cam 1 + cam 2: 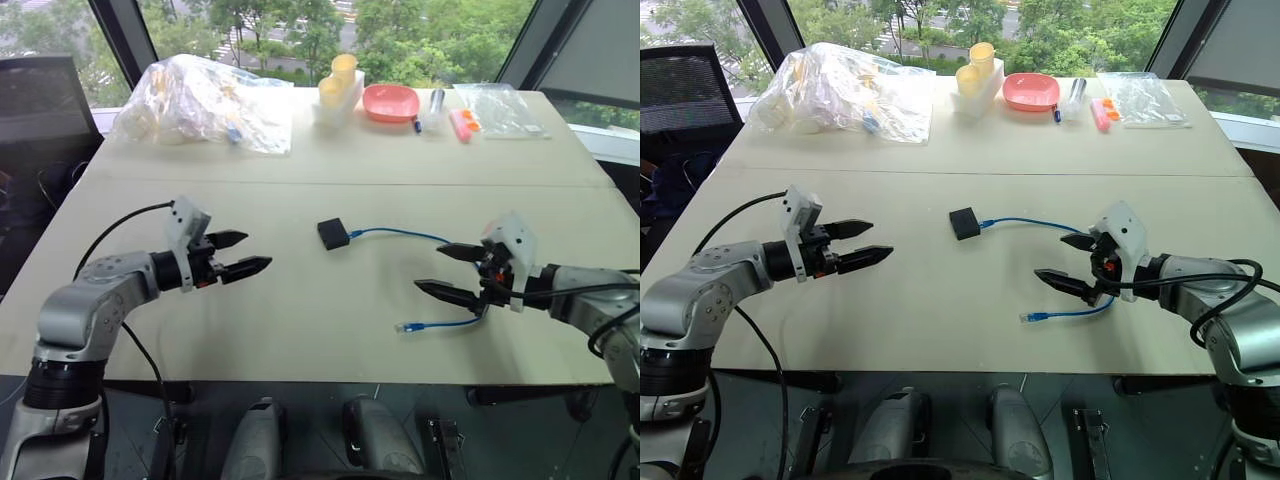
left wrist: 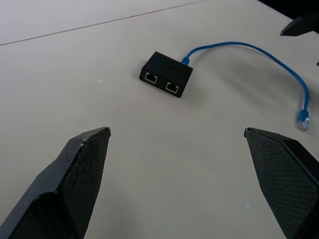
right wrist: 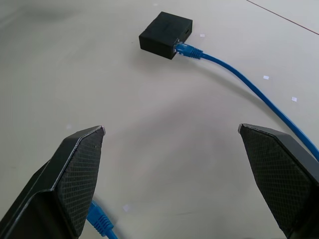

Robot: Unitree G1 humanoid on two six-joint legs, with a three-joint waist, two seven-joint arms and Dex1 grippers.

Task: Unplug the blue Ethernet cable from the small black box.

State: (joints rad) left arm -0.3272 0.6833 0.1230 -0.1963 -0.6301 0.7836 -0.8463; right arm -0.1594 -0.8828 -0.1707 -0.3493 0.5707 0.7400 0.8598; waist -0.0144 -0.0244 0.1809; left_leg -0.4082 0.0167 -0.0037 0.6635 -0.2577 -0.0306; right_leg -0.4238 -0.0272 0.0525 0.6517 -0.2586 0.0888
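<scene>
The small black box [image 1: 333,234] lies flat in the middle of the table, two empty sockets facing my left gripper in the left wrist view [image 2: 166,73]. The blue Ethernet cable [image 1: 400,235] is plugged into the box's right side [image 3: 187,50], runs right, passes under my right gripper and curls back to a loose plug [image 1: 405,327]. My left gripper [image 1: 245,254] hovers open left of the box. My right gripper [image 1: 448,271] hovers open on the right, over the cable's bend. Neither touches anything.
Along the table's far edge stand a crumpled clear plastic bag [image 1: 200,100], stacked yellow cups in a white holder [image 1: 338,88], a pink bowl [image 1: 390,101], markers and another clear bag [image 1: 500,108]. A seam crosses the table behind the box.
</scene>
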